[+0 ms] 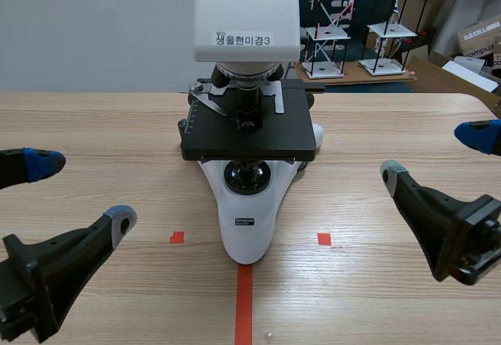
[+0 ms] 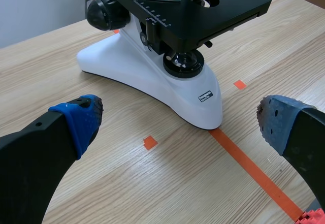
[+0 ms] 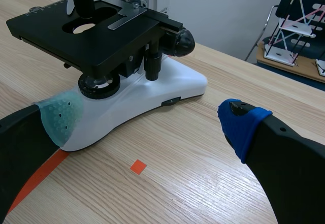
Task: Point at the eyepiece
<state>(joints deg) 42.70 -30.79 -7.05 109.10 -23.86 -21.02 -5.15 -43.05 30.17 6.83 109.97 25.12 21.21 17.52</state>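
A white microscope with a black stage stands at the table's middle; its head carries a label and runs out of the scene view's top, so the eyepiece is not visible. My left gripper rests low at the near left, open and empty. My right gripper is open at the right, also empty. In the left wrist view the microscope's base lies ahead of the gripper. In the right wrist view the microscope's base and stage lie ahead of the gripper, toward its light-padded finger.
Wooden table with orange-red tape marks near the front. Behind the table, at the far right, stand white wire racks and cardboard boxes.
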